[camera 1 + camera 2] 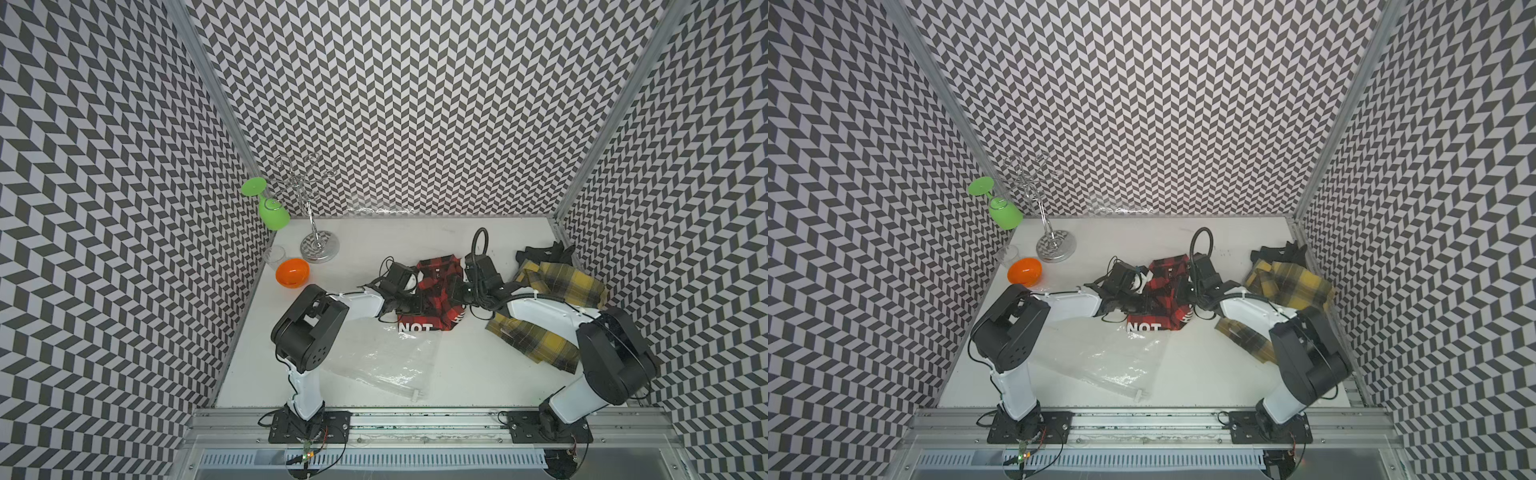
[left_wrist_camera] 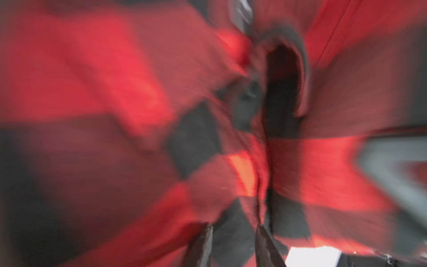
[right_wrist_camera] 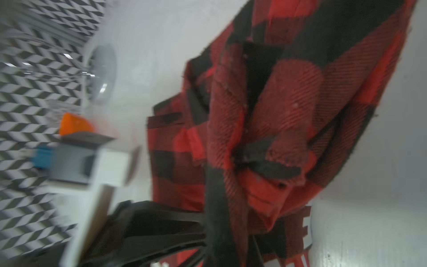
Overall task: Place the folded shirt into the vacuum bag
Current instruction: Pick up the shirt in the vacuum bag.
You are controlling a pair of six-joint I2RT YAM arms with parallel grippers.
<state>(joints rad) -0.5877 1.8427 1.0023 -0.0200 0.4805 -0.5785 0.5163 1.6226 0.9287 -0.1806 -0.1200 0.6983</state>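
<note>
The folded shirt [image 1: 438,286] [image 1: 1167,286], red-and-black plaid with white lettering on its near end, hangs bunched between my two arms at mid-table. My left gripper [image 1: 409,306] [image 2: 233,242] is partly open on its left side, with dark fabric between the fingers [image 2: 203,245]. On the shirt's right side my right gripper [image 1: 456,291] [image 3: 233,252] is shut, pinching a fold. The vacuum bag [image 1: 382,357] [image 1: 1100,357] lies flat and crinkled just in front of the shirt, beside my left arm. A white slider [image 1: 417,394] sits at its near corner. The shirt's lettered end touches the bag's far edge.
A yellow plaid shirt [image 1: 552,291] lies under my right arm, with dark cloth [image 1: 544,251] behind it. At the back left are an orange bowl [image 1: 292,272], a clear cup [image 1: 274,254] and a metal rack [image 1: 319,246] holding a green glass [image 1: 272,212].
</note>
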